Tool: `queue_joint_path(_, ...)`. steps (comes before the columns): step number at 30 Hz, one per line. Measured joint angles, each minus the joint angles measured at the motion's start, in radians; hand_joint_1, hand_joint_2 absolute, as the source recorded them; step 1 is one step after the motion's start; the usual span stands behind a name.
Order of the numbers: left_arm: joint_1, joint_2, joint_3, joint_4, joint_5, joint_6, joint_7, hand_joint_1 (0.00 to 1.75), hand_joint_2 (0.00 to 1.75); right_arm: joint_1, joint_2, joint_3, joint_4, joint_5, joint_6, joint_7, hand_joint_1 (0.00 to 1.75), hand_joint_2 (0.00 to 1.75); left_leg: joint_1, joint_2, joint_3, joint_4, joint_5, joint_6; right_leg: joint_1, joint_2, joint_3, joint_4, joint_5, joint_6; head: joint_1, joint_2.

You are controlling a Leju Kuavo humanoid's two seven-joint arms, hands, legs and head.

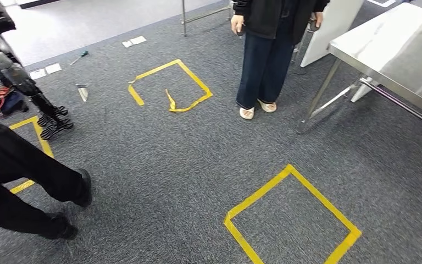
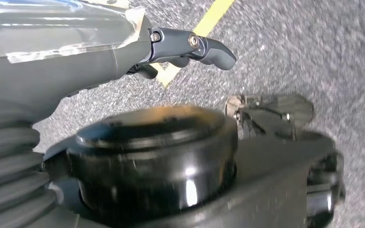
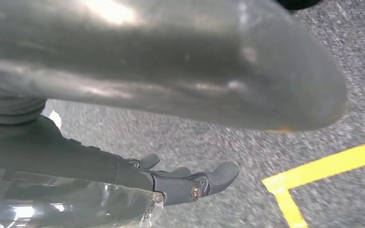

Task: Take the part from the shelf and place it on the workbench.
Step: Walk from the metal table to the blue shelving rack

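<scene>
Walking the carpet, part nowhere on show, workbench (image 1: 412, 60) off to the right.
Left hand (image 2: 190, 50) and right hand (image 3: 195, 183) hang loosely apart, holding nothing; steer clear of both people.

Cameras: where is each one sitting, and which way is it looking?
Head view: high on the robot, looking forward and down at grey carpet, yellow tape squares, a steel workbench and people's legs.
Left wrist view: behind the left hand, facing the floor; its fingers hold nothing.
Right wrist view: behind the right hand, facing the floor; it holds nothing.
Shared: all show the carpet and yellow tape.
</scene>
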Motion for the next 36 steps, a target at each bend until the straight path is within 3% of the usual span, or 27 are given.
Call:
queue_joint_path(2, -0.001, 0.001, -0.001, 0.000, -0.005, -0.007, -0.001, 0.00, 0.87, -0.001, 0.000, 0.000, 0.000, -0.003, 0.008, 0.000, 0.00, 0.00, -0.001, -0.019, -0.002, 0.001, 0.003, -0.007, -0.005, 0.034, 0.049, -0.109, 0.040, 0.004, -0.001, 0.000)
queue_joint_path(4, -0.001, 0.006, -0.004, 0.000, -0.009, -0.019, -0.003, 0.00, 0.00, -0.001, 0.002, 0.000, 0.001, -0.006, 0.026, -0.004, 0.00, 0.00, -0.002, -0.013, -0.024, 0.034, -0.015, -0.029, -0.010, 0.044, 0.098, -0.220, 0.087, -0.015, -0.004, 0.000)
queue_joint_path(6, -0.001, 0.009, -0.007, 0.000, -0.005, -0.021, -0.003, 0.00, 0.00, 0.004, 0.004, 0.000, 0.001, -0.003, 0.037, -0.009, 0.00, 0.00, 0.000, 0.030, -0.077, 0.142, -0.077, -0.046, -0.006, 0.003, 0.100, -0.229, 0.095, -0.042, -0.008, 0.000)
queue_joint_path(8, 0.000, 0.008, -0.007, 0.000, 0.000, -0.016, -0.003, 0.00, 0.00, 0.010, 0.003, 0.000, 0.001, 0.000, 0.038, -0.008, 0.00, 0.00, 0.002, 0.048, -0.132, 0.267, -0.134, -0.050, 0.000, -0.029, 0.098, -0.228, 0.094, -0.046, -0.010, 0.000)
queue_joint_path(9, 0.001, 0.007, -0.007, 0.000, 0.002, -0.013, -0.004, 0.00, 0.00, 0.011, 0.002, 0.000, 0.001, 0.000, 0.038, -0.008, 0.00, 0.00, 0.003, 0.051, -0.140, 0.291, -0.138, -0.051, 0.001, -0.044, 0.097, -0.228, 0.093, -0.047, -0.010, 0.000)
queue_joint_path(11, 0.002, 0.006, -0.007, 0.000, 0.002, -0.009, -0.002, 0.00, 0.00, 0.011, 0.002, 0.000, 0.001, -0.003, 0.038, -0.010, 0.00, 0.00, 0.005, 0.063, -0.099, 0.226, -0.097, -0.050, 0.002, -0.069, 0.097, -0.228, 0.092, -0.047, -0.010, 0.000)
queue_joint_path(13, 0.001, 0.006, -0.009, 0.000, -0.001, -0.005, 0.003, 0.00, 0.00, 0.012, 0.004, 0.000, 0.001, -0.011, 0.037, -0.015, 0.00, 0.00, 0.002, 0.108, -0.020, 0.089, -0.048, -0.045, 0.008, -0.089, 0.101, -0.226, 0.088, -0.045, -0.010, 0.000)
queue_joint_path(15, -0.002, 0.006, -0.013, 0.000, -0.006, 0.000, 0.008, 0.00, 0.00, 0.015, 0.005, -0.001, 0.001, -0.019, 0.035, -0.022, 0.00, 0.00, -0.005, 0.137, 0.019, 0.017, -0.033, -0.037, 0.015, -0.108, 0.103, -0.226, 0.083, -0.038, -0.007, 0.000)
queue_joint_path(17, -0.001, 0.006, -0.017, 0.000, -0.009, 0.006, 0.008, 0.00, 0.00, 0.016, 0.009, -0.001, 0.001, -0.022, 0.033, -0.029, 0.00, 0.00, -0.010, 0.118, 0.018, 0.009, -0.032, -0.027, 0.017, -0.127, 0.107, -0.227, 0.080, -0.031, -0.003, 0.000)
queue_joint_path(18, 0.001, 0.006, -0.019, 0.000, -0.010, 0.007, 0.006, 0.00, 0.00, 0.016, 0.010, -0.001, 0.001, -0.023, 0.031, -0.032, 0.00, 0.00, -0.009, 0.107, 0.018, 0.006, -0.029, -0.020, 0.015, -0.120, 0.106, -0.221, 0.076, -0.027, -0.003, 0.000)
queue_joint_path(20, 0.000, 0.005, -0.024, 0.000, -0.013, 0.006, 0.002, 0.00, 0.87, 0.018, 0.013, -0.001, 0.001, -0.023, 0.027, -0.035, 0.00, 0.00, -0.005, 0.084, 0.017, -0.001, -0.021, -0.006, 0.010, -0.069, 0.079, -0.160, 0.040, -0.025, 0.000, 0.000)
queue_joint_path(22, -0.002, 0.003, -0.028, 0.000, -0.017, 0.006, -0.002, 0.00, 1.75, 0.024, 0.015, -0.002, 0.001, -0.024, 0.023, -0.037, 0.00, 0.00, -0.002, 0.058, 0.013, -0.001, -0.016, 0.000, 0.006, -0.018, 0.018, -0.029, -0.017, -0.032, 0.002, 0.000)
queue_joint_path(24, -0.002, 0.000, -0.031, 0.000, -0.021, 0.006, -0.003, 0.00, 1.75, 0.030, 0.015, -0.002, 0.001, -0.025, 0.018, -0.036, 0.00, 0.00, -0.002, 0.028, 0.011, 0.000, -0.015, 0.001, 0.004, -0.006, -0.030, 0.067, -0.044, -0.028, 0.003, 0.000)
queue_joint_path(25, -0.002, -0.001, -0.034, 0.000, -0.024, 0.006, -0.003, 0.00, 1.75, 0.031, 0.015, -0.002, 0.001, -0.027, 0.015, -0.035, 0.00, 0.00, -0.002, 0.013, 0.011, 0.000, -0.014, 0.001, 0.002, -0.003, -0.030, 0.062, -0.034, -0.020, 0.003, 0.000)
queue_joint_path(27, -0.001, -0.003, -0.040, 0.000, -0.029, 0.006, -0.002, 0.00, 1.75, 0.032, 0.015, -0.003, 0.001, -0.032, 0.008, -0.035, 0.00, 0.00, 0.000, -0.016, 0.013, 0.002, -0.014, -0.003, -0.005, 0.015, 0.021, -0.055, 0.023, 0.003, 0.003, 0.000)
queue_joint_path(29, -0.003, -0.004, -0.045, 0.000, -0.031, 0.006, -0.001, 0.00, 1.75, 0.032, 0.017, -0.003, 0.002, -0.036, 0.006, -0.035, 0.00, 0.00, -0.001, -0.041, 0.010, 0.008, -0.014, -0.013, -0.013, 0.054, 0.073, -0.177, 0.070, 0.012, 0.004, 0.000)
queue_joint_path(31, -0.003, -0.004, -0.050, 0.000, -0.032, 0.004, 0.000, 0.00, 1.75, 0.032, 0.020, -0.004, 0.003, -0.039, 0.004, -0.033, 0.00, 0.00, -0.002, -0.060, 0.004, 0.009, -0.012, -0.026, -0.011, 0.068, 0.088, -0.211, 0.081, 0.002, 0.004, 0.000)
queue_joint_path(32, -0.002, -0.004, -0.052, 0.000, -0.033, 0.002, 0.000, 0.00, 1.75, 0.032, 0.021, -0.004, 0.003, -0.041, 0.003, -0.032, 0.00, 0.00, 0.000, -0.069, 0.000, 0.007, -0.009, -0.032, -0.011, 0.056, 0.089, -0.212, 0.084, -0.007, 0.003, 0.000)
queue_joint_path(33, -0.001, -0.004, -0.053, 0.000, -0.033, 0.001, -0.001, 0.00, 1.75, 0.032, 0.024, -0.004, 0.003, -0.041, 0.003, -0.031, 0.00, 0.00, 0.001, -0.064, -0.004, 0.010, -0.010, -0.038, -0.011, 0.045, 0.091, -0.213, 0.087, -0.014, 0.002, 0.000)
queue_joint_path(34, -0.001, -0.005, -0.055, 0.000, -0.033, 0.000, -0.001, 0.00, 1.75, 0.032, 0.026, -0.004, 0.003, -0.041, 0.003, -0.031, 0.00, 0.00, 0.001, -0.046, -0.012, 0.022, -0.019, -0.042, -0.012, 0.034, 0.091, -0.215, 0.090, -0.021, 0.000, 0.000)
queue_joint_path(36, -0.002, -0.006, -0.056, 0.000, -0.035, 0.000, -0.002, 0.00, 1.75, 0.034, 0.029, -0.005, 0.003, -0.041, 0.002, -0.032, 0.00, 0.00, 0.000, 0.013, -0.051, 0.107, -0.073, -0.049, -0.012, 0.007, 0.090, -0.217, 0.091, -0.036, -0.007, 0.000)
